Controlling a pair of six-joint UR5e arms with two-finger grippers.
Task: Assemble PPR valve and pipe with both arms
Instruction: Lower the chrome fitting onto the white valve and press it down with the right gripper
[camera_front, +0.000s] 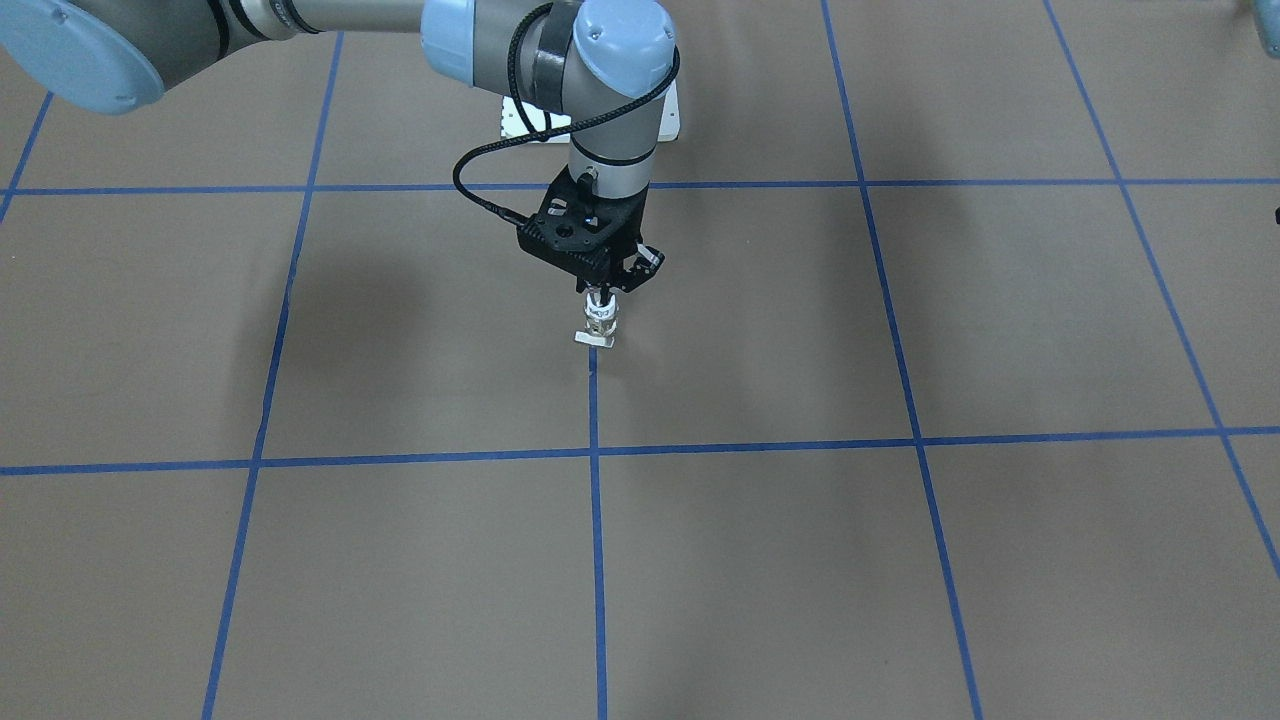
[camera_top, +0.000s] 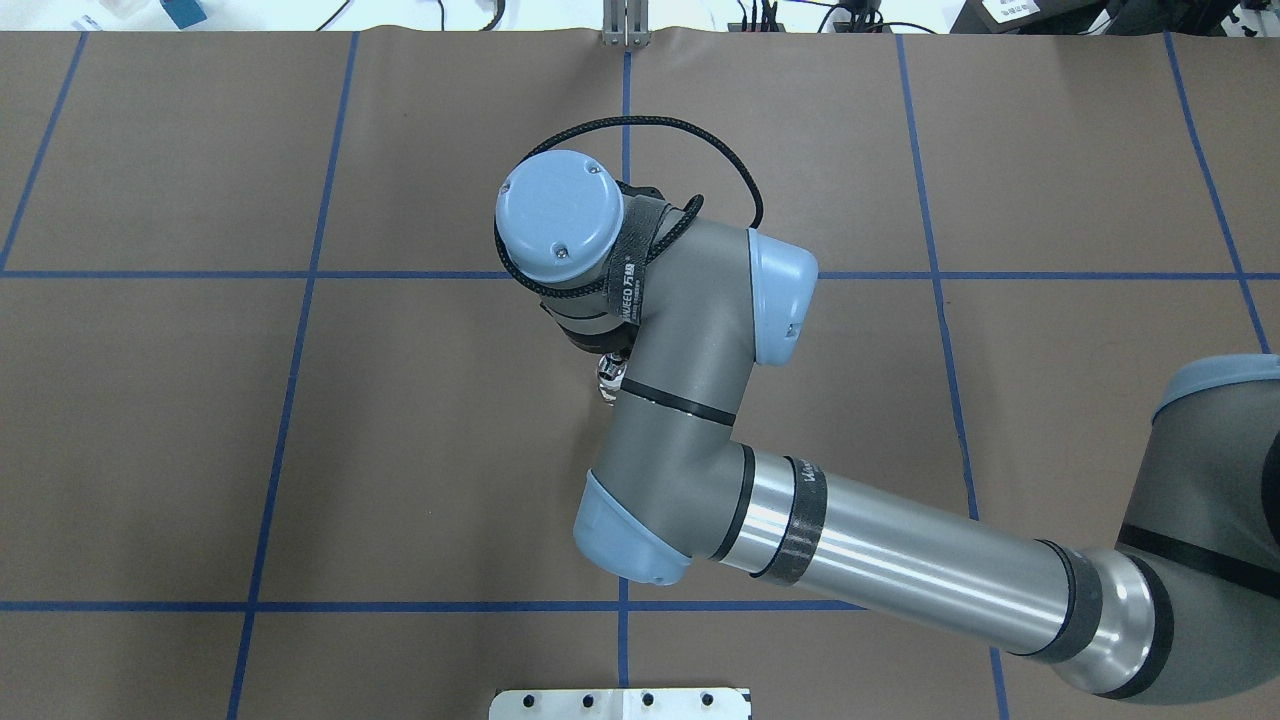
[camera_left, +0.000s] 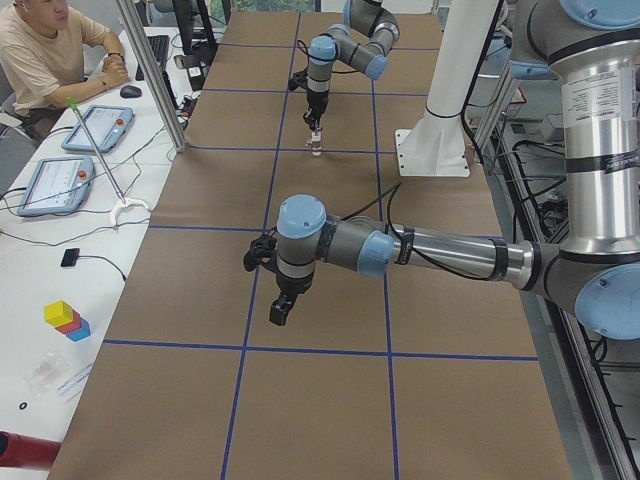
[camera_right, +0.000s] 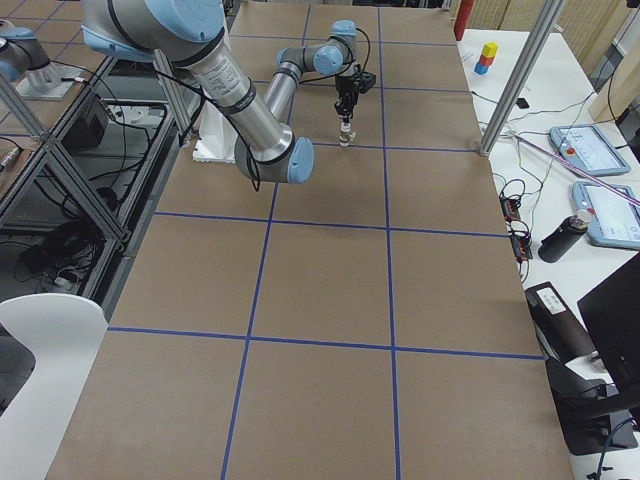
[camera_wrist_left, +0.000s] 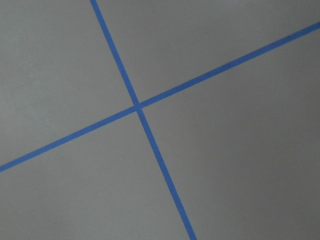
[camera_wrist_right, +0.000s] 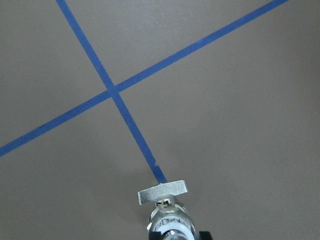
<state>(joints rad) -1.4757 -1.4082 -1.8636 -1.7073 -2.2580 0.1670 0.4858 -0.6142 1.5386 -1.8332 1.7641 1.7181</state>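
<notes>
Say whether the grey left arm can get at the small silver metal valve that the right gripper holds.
Probably yes: only bare brown table lies between the left arm and the valve. The right gripper clamps its top, so only the handle end is free.

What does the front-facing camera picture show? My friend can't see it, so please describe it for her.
The robot's right arm reaches in from the top, its black right gripper pinching a small silver valve upright, handle down, in the air above the table. The brown table is crossed by blue tape lines.
</notes>
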